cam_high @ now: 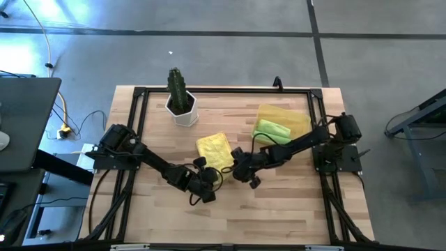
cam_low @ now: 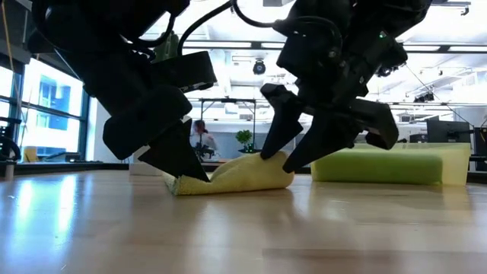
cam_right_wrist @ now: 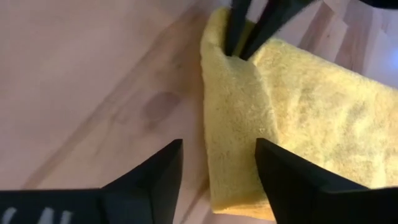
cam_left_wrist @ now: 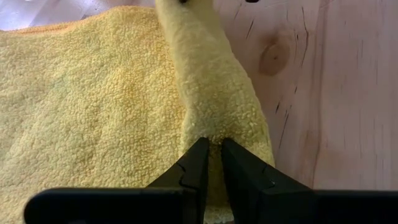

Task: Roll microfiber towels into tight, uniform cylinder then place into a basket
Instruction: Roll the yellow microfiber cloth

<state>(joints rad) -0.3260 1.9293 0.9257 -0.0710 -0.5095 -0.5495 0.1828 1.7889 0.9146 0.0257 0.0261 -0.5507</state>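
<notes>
The yellow microfiber towel (cam_high: 214, 150) lies near the middle of the butcher-block table (cam_high: 279, 209), a nubbly, looped terry cloth with one edge turned over into a soft, thick roll. In the low view that roll (cam_low: 243, 173) reads as a plump ridge, lumpy rather than tight, with the flat part of the cloth trailing away behind it.

The left gripper (cam_left_wrist: 210, 163) sits at about seven o'clock from the towel's centre, its two dark, angular fingers pinched nearly together on one end of the roll. The right gripper (cam_right_wrist: 217, 165) is at about four o'clock, at the roll's other end; its matte black fingers stand spread, one over the bare wood beside the roll and one over the cloth, so the roll lies between them without being squeezed.

Up at two o'clock on the table is the basket (cam_high: 287, 120), a shallow translucent yellow plastic tray with low walls. A lime green towel (cam_high: 272, 130), rolled into a fuzzy cylinder, lies at its near edge.

At eleven o'clock stands a white faceted pot (cam_high: 182, 109) with a green cactus (cam_high: 177, 85).

I can read no lettering or labels anywhere.
</notes>
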